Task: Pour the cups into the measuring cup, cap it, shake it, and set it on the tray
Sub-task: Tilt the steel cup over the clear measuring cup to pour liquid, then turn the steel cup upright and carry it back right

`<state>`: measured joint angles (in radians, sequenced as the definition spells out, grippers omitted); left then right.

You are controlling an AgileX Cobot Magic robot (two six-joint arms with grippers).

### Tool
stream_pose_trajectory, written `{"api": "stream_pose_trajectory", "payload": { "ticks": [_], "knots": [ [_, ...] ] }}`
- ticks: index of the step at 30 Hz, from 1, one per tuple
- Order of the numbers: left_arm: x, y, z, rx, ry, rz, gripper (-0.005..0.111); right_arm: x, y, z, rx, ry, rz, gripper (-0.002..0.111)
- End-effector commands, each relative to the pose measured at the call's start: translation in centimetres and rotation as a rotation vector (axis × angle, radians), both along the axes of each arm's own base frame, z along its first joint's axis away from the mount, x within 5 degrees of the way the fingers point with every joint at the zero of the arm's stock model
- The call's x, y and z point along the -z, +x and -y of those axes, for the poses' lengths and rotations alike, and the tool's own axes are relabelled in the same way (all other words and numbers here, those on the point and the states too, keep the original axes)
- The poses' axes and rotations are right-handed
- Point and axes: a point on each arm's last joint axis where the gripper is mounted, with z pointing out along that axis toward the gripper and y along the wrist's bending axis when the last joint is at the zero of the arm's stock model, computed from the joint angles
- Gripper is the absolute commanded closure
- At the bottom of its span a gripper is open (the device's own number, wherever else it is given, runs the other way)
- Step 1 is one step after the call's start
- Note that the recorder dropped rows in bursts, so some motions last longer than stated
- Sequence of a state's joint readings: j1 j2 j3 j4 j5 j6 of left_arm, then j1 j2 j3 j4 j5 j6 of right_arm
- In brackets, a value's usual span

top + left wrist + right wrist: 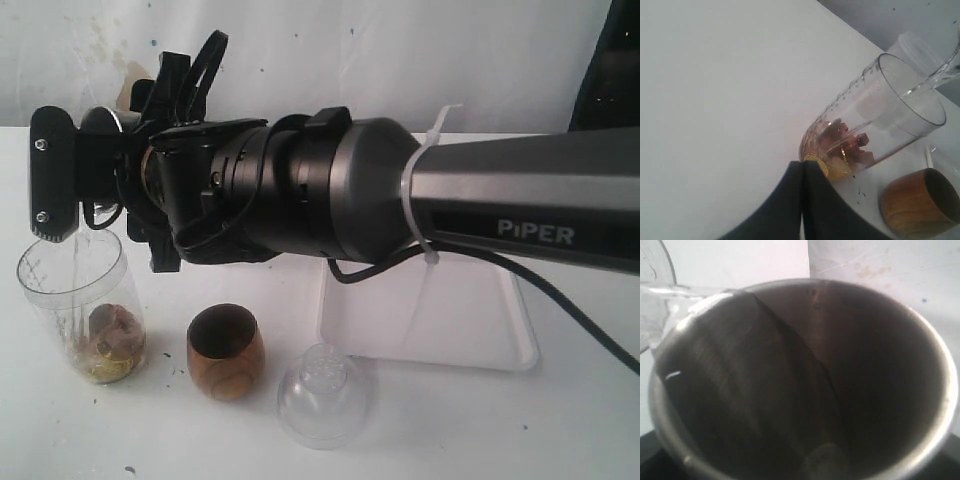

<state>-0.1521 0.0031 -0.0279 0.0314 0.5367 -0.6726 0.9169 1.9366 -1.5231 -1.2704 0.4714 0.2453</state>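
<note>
My right gripper (85, 175) reaches across to the left and is shut on the steel tumbler (805, 380), tipped above the measuring cup (80, 300). The tumbler's dark inside fills the right wrist view and hides the fingers. A thin clear stream (932, 80) falls into the measuring cup (875, 125), which holds brown chunks and yellow bits at its base. The wooden cup (226, 352) stands upright just right of it. The white tray (500, 345) lies behind, under the arm. My left gripper (802, 167) is shut on nothing, held above the table.
A clear dome-shaped plastic cap lies open side down in front of the tray, right of the wooden cup (920, 202). The right arm's thick black and grey body (400, 190) spans the middle of the exterior view. A white wall stands behind the table.
</note>
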Motion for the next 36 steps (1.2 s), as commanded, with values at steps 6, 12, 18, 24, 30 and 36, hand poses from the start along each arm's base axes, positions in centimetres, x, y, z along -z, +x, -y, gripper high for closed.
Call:
{"api": "stream_pose_trajectory", "payload": {
  "ticks": [6,12,18,24,30,36],
  "knots": [
    [-0.2,0.0,0.0,-0.001,-0.002,0.017,0.107,-1.5,0.1,0.2,-0.014,-0.043,0.092,0.108],
    [-0.2,0.0,0.0,-0.001,-0.002,0.017,0.107,-1.6,0.2,0.2,-0.024,-0.072,0.121,0.108],
    [-0.2,0.0,0.0,-0.001,-0.002,0.017,0.107,-1.7,0.2,0.2,-0.025,-0.075,0.125,0.108],
    [-0.2,0.0,0.0,-0.001,-0.002,0.017,0.107,-1.6,0.2,0.2,-0.009,-0.046,0.102,0.108],
    [-0.2,0.0,0.0,-0.001,-0.002,0.017,0.107,-2.2,0.1,0.7,0.079,0.119,0.037,0.108],
    [-0.2,0.0,0.0,-0.001,-0.002,0.017,0.107,-4.5,0.2,2.1,0.09,0.385,-0.119,0.108]
  ]
}}
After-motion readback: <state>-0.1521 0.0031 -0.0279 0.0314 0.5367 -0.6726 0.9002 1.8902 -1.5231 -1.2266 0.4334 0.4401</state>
